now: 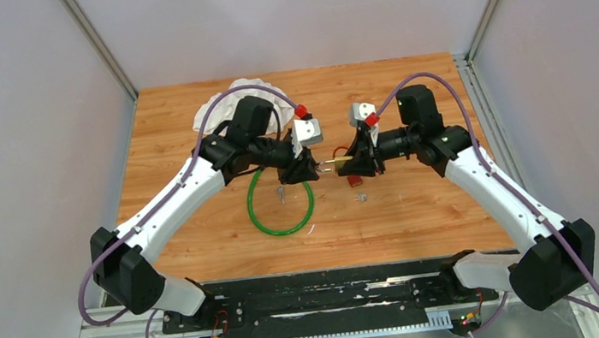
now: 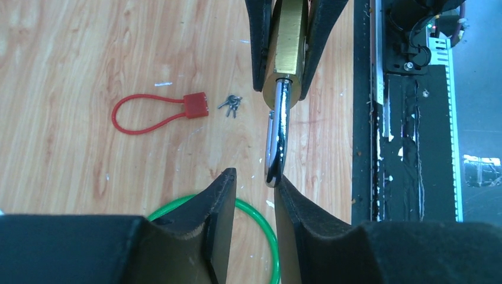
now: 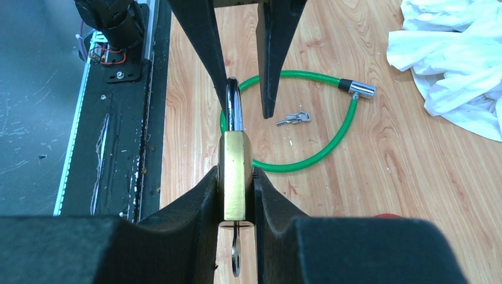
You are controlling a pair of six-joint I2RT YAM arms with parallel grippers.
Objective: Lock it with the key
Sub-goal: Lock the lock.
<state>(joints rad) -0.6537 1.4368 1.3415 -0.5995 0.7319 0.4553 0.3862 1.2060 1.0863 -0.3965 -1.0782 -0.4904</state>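
A brass padlock point(image 1: 334, 165) hangs in the air between my two grippers. My right gripper point(image 3: 235, 177) is shut on its brass body point(image 3: 234, 171). A key point(image 3: 236, 257) sticks out of the keyhole at the body's back end. The steel shackle point(image 3: 233, 106) points toward my left gripper point(image 2: 254, 177), which is open. The shackle's end point(image 2: 276, 148) lies against the tip of the left gripper's right finger point(image 2: 296, 219), not clamped. The shackle shows edge-on, so I cannot tell whether it is latched.
A green cable lock point(image 1: 280, 201) lies looped on the wooden table under the grippers, with a small key bunch point(image 3: 294, 119) inside the loop. A red cable lock point(image 2: 160, 112) and another key bunch point(image 2: 231, 105) lie nearby. A white cloth point(image 1: 240, 99) lies at the back.
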